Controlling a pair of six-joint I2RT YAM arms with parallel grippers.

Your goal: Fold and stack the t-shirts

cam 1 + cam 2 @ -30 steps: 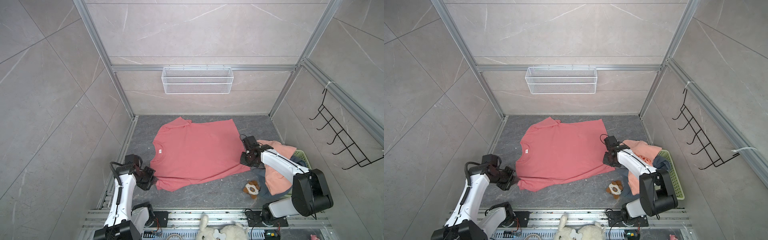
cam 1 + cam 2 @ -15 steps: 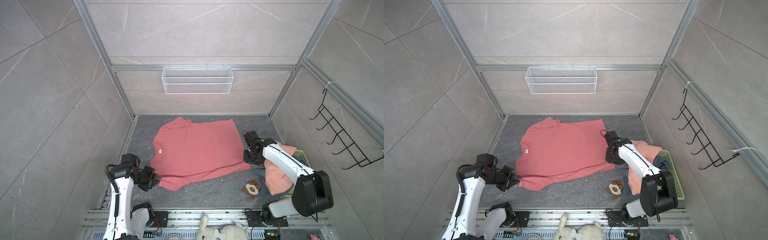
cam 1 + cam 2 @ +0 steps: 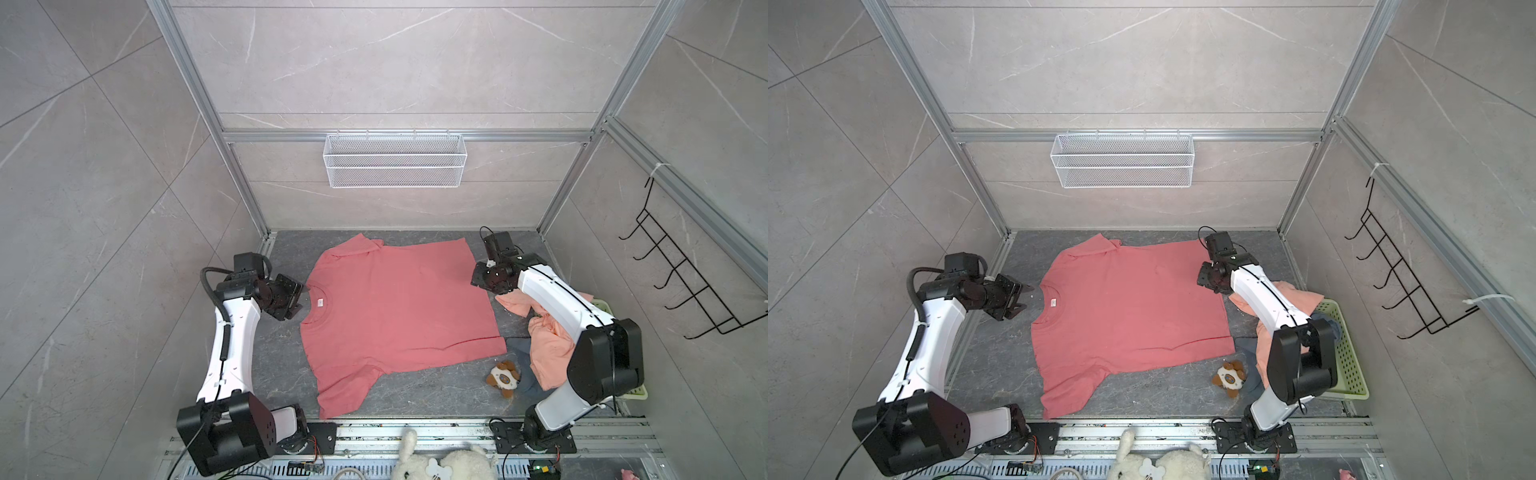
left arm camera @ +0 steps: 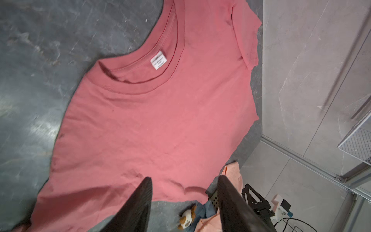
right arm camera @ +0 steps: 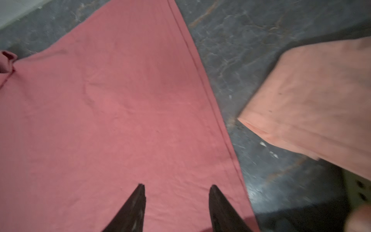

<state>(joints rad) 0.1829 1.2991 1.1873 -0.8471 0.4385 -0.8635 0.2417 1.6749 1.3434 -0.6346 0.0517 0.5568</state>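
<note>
A coral-red t-shirt (image 3: pixel 395 316) (image 3: pixel 1129 316) lies spread flat on the dark grey floor, collar to the left and hem to the right. My left gripper (image 3: pixel 305 291) (image 3: pixel 1025 297) hovers just left of the collar, open and empty; in the left wrist view its gripper (image 4: pixel 184 177) frames the t-shirt (image 4: pixel 152 120). My right gripper (image 3: pixel 476 278) (image 3: pixel 1200 278) hangs over the hem's far part, open and empty, above the cloth (image 5: pixel 112 112) in the right wrist view (image 5: pixel 177 185). A peach t-shirt (image 3: pixel 548 353) (image 5: pixel 313 100) and a slate blue-grey t-shirt (image 3: pixel 1246 347) lie crumpled at the right.
A pale green basket (image 3: pixel 1350 365) stands against the right wall under the peach cloth. A small brown-and-white plush toy (image 3: pixel 503 378) lies near the hem's front corner. A wire basket (image 3: pixel 395 166) hangs on the back wall, and a black hook rack (image 3: pixel 685 282) on the right wall.
Both grippers have gone from shut to open and let go of the red t-shirt. Each has moved toward the back wall. The shirt now lies flatter.
</note>
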